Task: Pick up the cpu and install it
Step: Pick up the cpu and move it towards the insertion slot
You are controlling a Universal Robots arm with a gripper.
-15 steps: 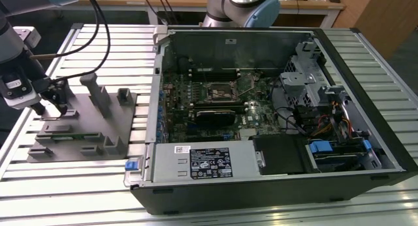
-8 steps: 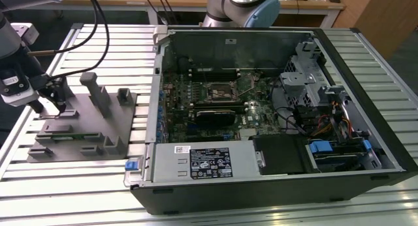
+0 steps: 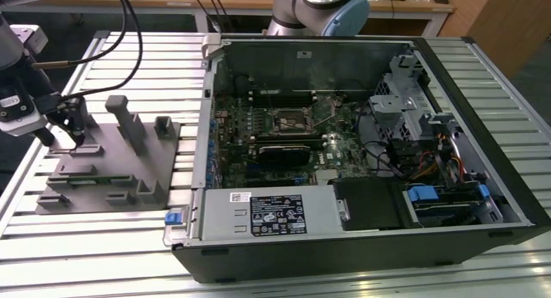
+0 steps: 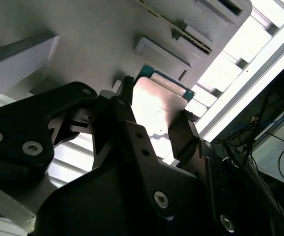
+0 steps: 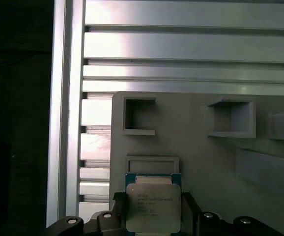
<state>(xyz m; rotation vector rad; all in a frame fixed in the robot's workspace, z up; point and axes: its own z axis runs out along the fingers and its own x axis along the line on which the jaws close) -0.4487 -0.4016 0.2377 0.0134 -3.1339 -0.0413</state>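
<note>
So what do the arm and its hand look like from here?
The arm is a silver-grey tube with a pale blue joint cap. Black cables loop toward the wrist. The hand is matte black, its angular fingers fastened with round bolts.

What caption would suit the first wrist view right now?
Gripper clamping the cpu over the grey tray.
</note>
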